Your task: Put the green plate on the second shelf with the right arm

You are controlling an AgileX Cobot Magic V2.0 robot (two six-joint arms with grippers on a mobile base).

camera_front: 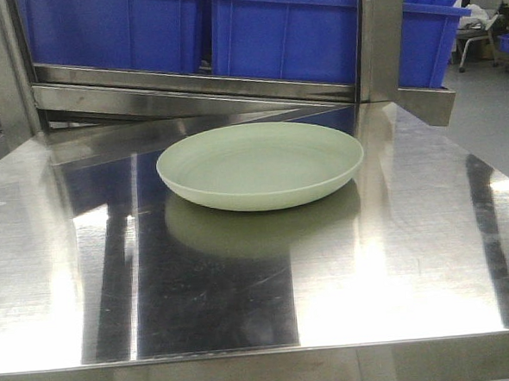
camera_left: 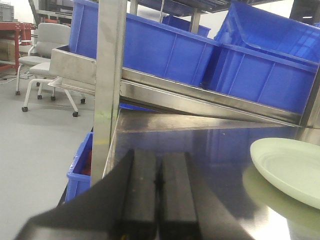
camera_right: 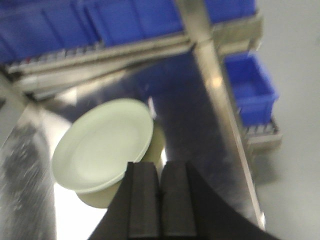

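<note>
**Plate (camera_front: pixel 260 164) lies free on the steel shelf (camera_front: pixel 415 267)**

The shelf carries the plate flat, near the middle, in front of a sloped row of blue bins (camera_front: pixel 297 32). I cannot tell if this is the second shelf. The right hand (camera_right: pixel 160 200) is well short of the plate, fingers pressed together, empty. The left hand (camera_left: pixel 159 195), also closed and empty, waits well aside, probably to leave room.
</note>
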